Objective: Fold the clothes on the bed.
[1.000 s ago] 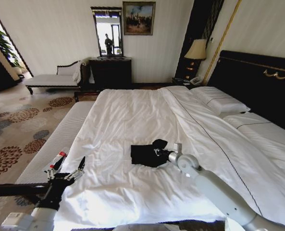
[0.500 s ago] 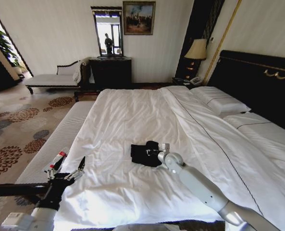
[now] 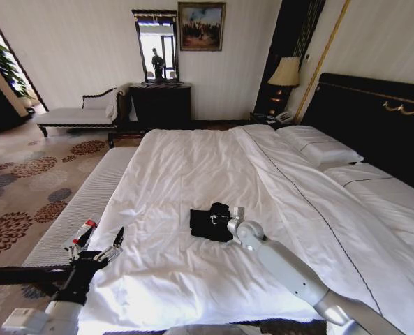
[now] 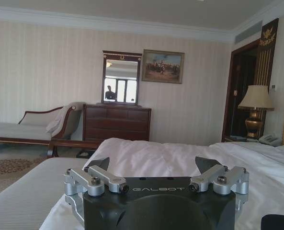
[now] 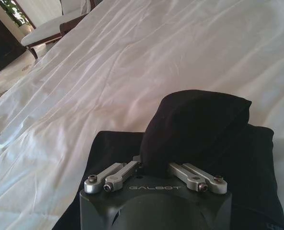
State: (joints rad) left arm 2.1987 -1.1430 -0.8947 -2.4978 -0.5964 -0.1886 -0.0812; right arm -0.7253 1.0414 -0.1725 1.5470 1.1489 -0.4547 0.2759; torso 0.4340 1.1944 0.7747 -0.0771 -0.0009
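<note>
Black cloth pinched between fingers [image 5: 132, 168] of right gripper [image 3: 223, 220], lifting a fold of T-shirt [image 3: 205, 223] lying mid-bed [image 3: 179, 167]. Best carried low and laid flat across bundle, edges matched. Left gripper [image 3: 102, 250] parked near bed's edge, fingers apart.

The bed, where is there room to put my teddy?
The bed is bare white between the T-shirt and the pillows. It is crowded by the T-shirt, where the right hand grips a fold.
</note>
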